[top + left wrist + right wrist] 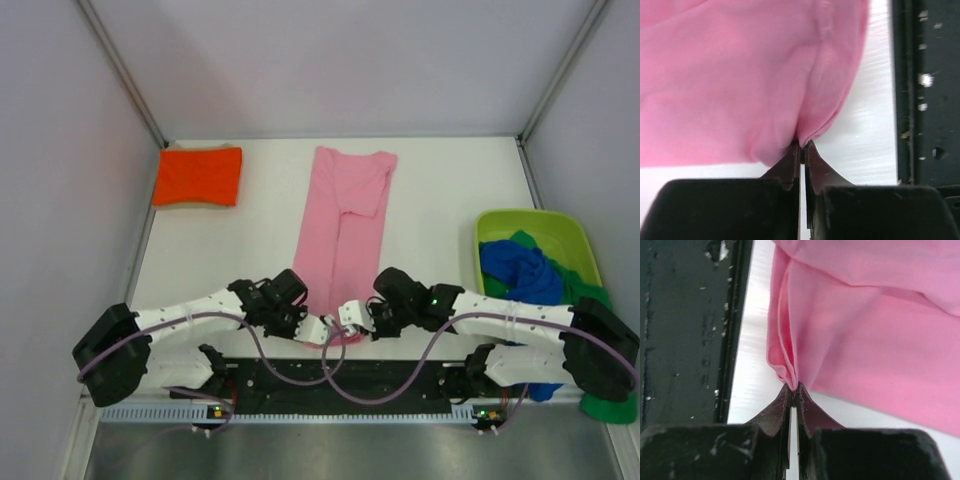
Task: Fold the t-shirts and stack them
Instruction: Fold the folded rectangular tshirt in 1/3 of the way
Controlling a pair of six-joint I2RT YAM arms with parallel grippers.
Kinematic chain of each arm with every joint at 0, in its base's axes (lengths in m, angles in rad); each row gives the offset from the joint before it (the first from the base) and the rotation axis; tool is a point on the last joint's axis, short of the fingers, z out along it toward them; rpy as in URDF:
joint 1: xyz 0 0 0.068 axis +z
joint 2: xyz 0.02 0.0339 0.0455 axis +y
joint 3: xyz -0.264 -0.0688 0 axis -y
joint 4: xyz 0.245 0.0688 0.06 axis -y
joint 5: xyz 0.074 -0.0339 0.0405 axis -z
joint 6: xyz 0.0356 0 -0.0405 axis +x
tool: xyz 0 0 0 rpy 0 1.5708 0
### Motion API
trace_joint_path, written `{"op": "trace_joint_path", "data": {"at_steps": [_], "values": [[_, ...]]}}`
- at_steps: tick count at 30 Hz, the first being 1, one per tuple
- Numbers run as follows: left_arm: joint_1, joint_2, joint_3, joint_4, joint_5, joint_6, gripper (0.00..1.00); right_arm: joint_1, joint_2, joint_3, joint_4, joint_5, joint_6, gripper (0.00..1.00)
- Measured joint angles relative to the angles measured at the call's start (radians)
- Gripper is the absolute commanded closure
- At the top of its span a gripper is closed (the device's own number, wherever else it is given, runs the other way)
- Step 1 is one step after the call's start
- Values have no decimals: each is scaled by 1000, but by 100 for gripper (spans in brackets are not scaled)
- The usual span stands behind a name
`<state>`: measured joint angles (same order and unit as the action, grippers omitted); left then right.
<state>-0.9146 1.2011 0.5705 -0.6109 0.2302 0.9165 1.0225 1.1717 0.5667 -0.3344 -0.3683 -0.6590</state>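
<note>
While the pink t-shirt lies folded lengthwise on the table, left gripper and right gripper each clamp closed on a near hem corner, presumably to lift that edge evenly for folding.

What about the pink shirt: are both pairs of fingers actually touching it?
Touching, both. The left wrist view shows the left gripper pinched shut on a fold of the pink t-shirt; the right wrist view shows the right gripper pinching another fold.
</note>
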Motion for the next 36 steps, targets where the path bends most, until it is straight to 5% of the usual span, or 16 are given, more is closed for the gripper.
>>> {"op": "trace_joint_path", "data": {"at_steps": [8, 17, 25, 36], "values": [[211, 100, 268, -39, -40, -77, 100, -177, 0, 107, 45, 61, 52, 100], [399, 478, 694, -28, -45, -188, 100, -391, 161, 200, 218, 103, -11, 100], [468, 721, 983, -43, -63, -250, 100, -487, 395, 321, 315, 117, -63, 100], [468, 871, 1113, -65, -86, -267, 100, -528, 513, 392, 372, 190, -64, 100]]}}
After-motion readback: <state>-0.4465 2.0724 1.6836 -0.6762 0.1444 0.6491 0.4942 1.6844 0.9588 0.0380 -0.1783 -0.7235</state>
